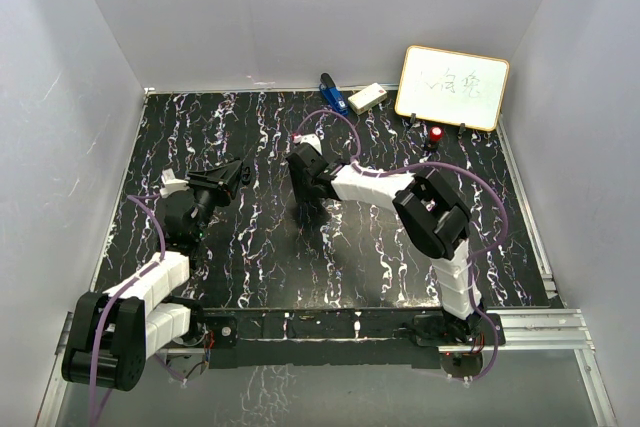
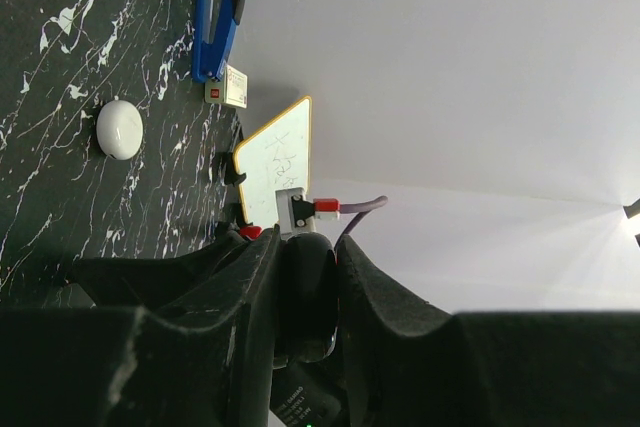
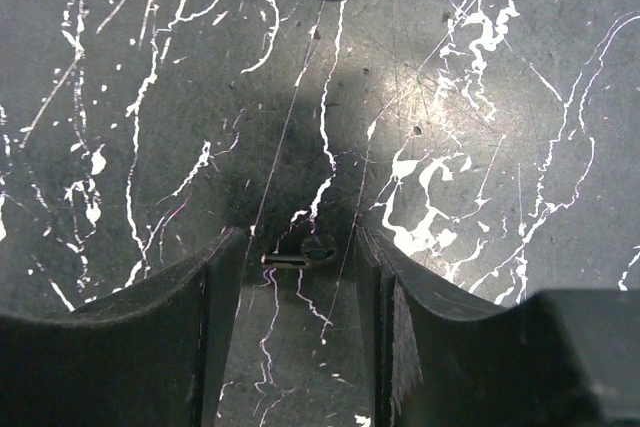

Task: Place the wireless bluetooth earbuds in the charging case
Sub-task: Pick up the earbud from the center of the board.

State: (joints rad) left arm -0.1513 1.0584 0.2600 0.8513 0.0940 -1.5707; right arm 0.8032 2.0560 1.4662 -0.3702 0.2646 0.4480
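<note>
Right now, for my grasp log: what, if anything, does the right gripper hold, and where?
Nothing. The right gripper stands open around the dark earbud on the table, untouched.

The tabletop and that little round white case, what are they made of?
The tabletop looks like black marble-patterned laminate, semi-matte: white veins, fine scratches; real stone is possible. The round white case seems smooth plastic, given its soft, even sheen.

Whiteboard point(image 1: 457, 86) at the table's point(image 1: 250, 247) far right corner bears dark handwriting — illegible; the cream box's point(image 2: 234, 86) label — too small to read.
</note>
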